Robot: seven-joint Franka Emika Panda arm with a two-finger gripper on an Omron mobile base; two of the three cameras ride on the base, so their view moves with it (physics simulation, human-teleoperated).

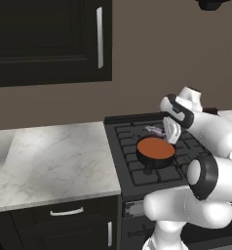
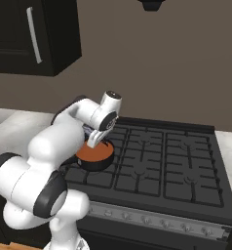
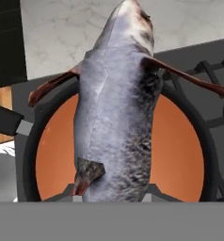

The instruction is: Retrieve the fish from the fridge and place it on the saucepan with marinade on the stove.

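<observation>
Arm bent low over the stove, jaws grasping the fish above the saucepan; hand view reveals marinade beneath

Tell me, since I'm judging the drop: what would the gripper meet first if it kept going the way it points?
Likely the marinade in the saucepan; the gripper, shut on the fish, points straight at it. Height above it is unclear.

The fish has smooth, slightly glossy grey skin; the counter looks like polished marble; the saucepan is matt black.
</observation>
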